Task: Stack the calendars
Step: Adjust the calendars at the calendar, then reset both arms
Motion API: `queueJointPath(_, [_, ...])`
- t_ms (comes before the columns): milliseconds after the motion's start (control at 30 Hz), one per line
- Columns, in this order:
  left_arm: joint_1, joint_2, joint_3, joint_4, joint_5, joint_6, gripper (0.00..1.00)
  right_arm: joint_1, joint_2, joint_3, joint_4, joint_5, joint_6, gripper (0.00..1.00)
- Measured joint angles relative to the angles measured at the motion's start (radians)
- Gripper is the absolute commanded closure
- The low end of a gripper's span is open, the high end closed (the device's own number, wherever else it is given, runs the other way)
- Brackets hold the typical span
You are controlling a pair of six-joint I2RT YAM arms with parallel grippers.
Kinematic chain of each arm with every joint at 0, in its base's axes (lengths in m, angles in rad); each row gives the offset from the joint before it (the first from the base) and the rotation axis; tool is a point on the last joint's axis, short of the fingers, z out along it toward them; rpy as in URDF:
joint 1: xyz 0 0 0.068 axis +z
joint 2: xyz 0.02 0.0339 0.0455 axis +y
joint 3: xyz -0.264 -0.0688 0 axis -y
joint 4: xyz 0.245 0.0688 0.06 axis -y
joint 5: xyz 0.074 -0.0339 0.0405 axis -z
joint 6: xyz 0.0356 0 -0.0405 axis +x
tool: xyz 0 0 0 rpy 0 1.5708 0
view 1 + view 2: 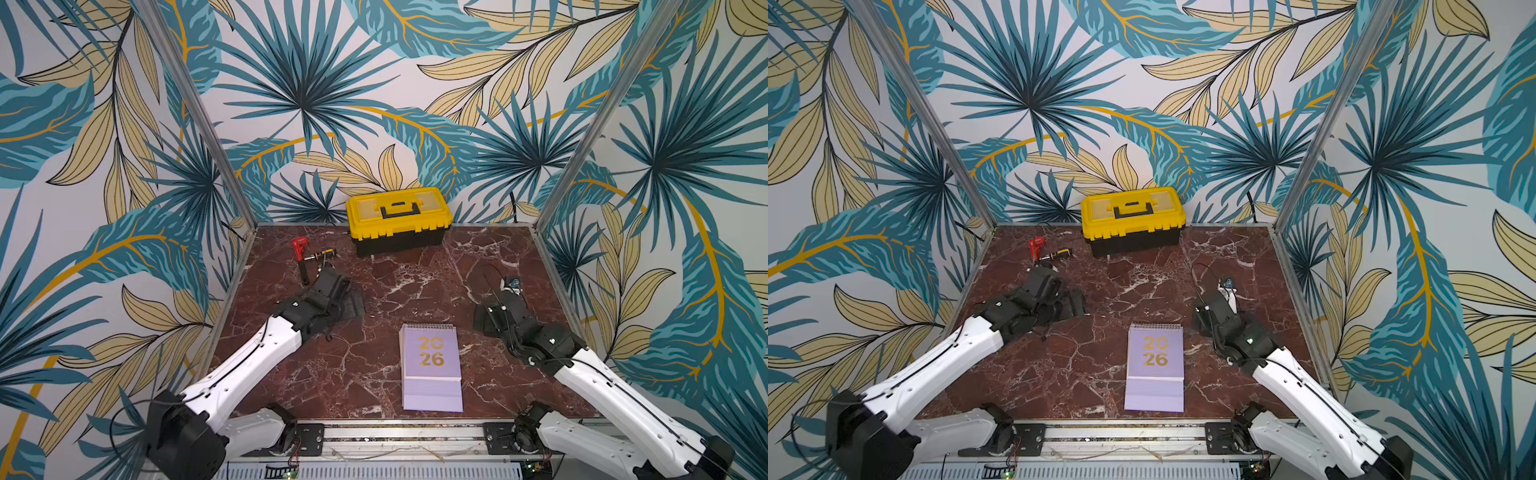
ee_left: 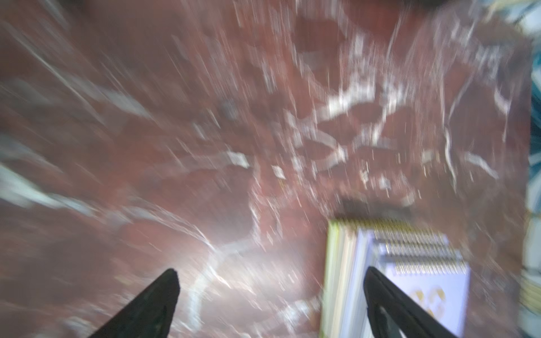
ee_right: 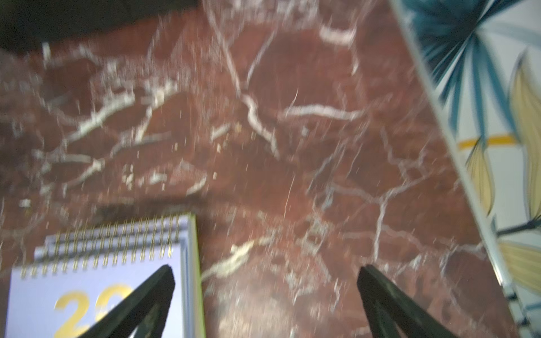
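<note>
Calendars all in one flat pile, 6 o'clock on table, near front edge. Lavender calendar on top, face up, gold "2026", spiral edge toward 12 o'clock. Wrist views: gold spirals slightly stepped, lime green calendar peeking out low, probably bottom; blur hides count.
</note>
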Motion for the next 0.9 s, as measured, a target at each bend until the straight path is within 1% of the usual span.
queueJointPath(67, [0.03, -0.087, -0.069, 0.141, -0.108, 0.166, 0.0, -0.013, -0.049, -0.169, 0.275, 0.109, -0.138, 0.01])
queueJointPath(133, [0.063, -0.154, -0.202, 0.345, -0.176, 0.354, 0.0, -0.059, -0.032, -0.349, 0.562, 0.174, -0.265, 0.01])
queueJointPath(200, [0.103, -0.17, -0.316, 0.497, -0.209, 0.495, 0.01, -0.127, 0.023, -0.459, 0.742, 0.19, -0.343, 0.01])
queueJointPath(267, [0.164, -0.132, -0.381, 0.589, -0.233, 0.567, 0.01, -0.193, 0.082, -0.535, 0.927, 0.206, -0.408, 0.01])
queueJointPath(333, [0.237, -0.083, -0.434, 0.684, -0.24, 0.603, 0.01, -0.263, 0.154, -0.588, 1.117, 0.187, -0.451, 0.0])
queueJointPath(433, [0.326, -0.045, -0.537, 0.882, -0.223, 0.624, 0.01, -0.336, 0.299, -0.591, 1.331, 0.137, -0.484, 0.01])
queueJointPath(500, [0.365, -0.002, -0.582, 0.978, -0.197, 0.631, 0.0, -0.351, 0.417, -0.568, 1.463, 0.1, -0.511, 0.01])
queueJointPath(600, [0.388, 0.083, -0.613, 1.101, -0.178, 0.645, 0.01, -0.357, 0.569, -0.547, 1.641, 0.035, -0.554, 0.0])
queueJointPath(667, [0.392, 0.135, -0.631, 1.192, -0.17, 0.662, 0.0, -0.363, 0.585, -0.554, 1.68, -0.001, -0.559, 0.01])
queueJointPath(733, [0.394, 0.183, -0.632, 1.259, -0.159, 0.669, 0.0, -0.386, 0.562, -0.569, 1.717, -0.043, -0.557, 0.01])
queueJointPath(833, [0.4, 0.238, -0.634, 1.371, -0.116, 0.671, 0.0, -0.42, 0.555, -0.58, 1.781, -0.106, -0.553, 0.0])
queueJointPath(900, [0.402, 0.29, -0.644, 1.478, -0.101, 0.668, 0.0, -0.434, 0.572, -0.589, 1.825, -0.153, -0.551, 0.0])
